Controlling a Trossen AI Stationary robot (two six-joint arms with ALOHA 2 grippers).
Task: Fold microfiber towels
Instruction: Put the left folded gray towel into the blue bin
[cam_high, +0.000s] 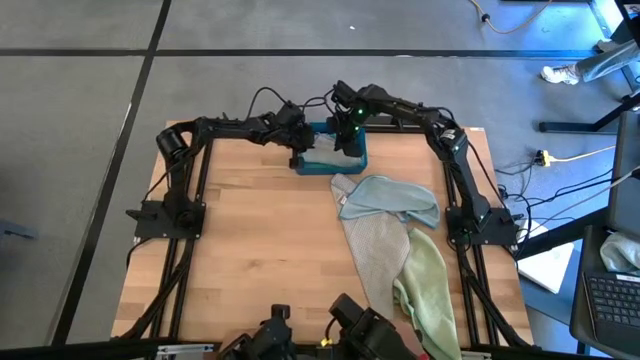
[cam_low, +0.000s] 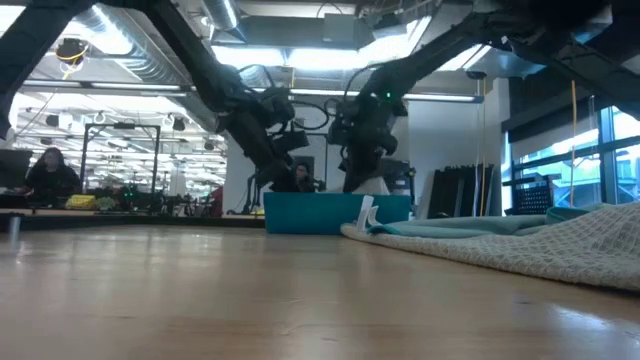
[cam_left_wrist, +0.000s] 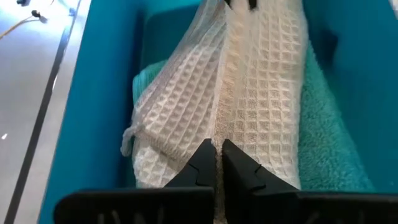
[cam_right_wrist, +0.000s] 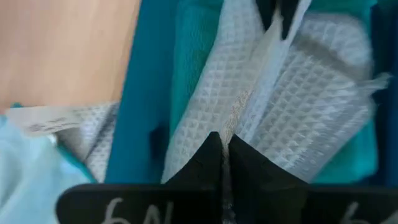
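Both arms reached to the bin (cam_high: 330, 160) at the far edge of the table (cam_high: 260, 250). The left gripper (cam_left_wrist: 216, 163) and the right gripper (cam_right_wrist: 225, 155) each pinched the grey-beige towel (cam_left_wrist: 249, 106) over the bin, jaws closed on it.

You looked straight down | you looked flat across the table (cam_low: 200, 300) | both wrist views sat close over the bin (cam_left_wrist: 112, 93).
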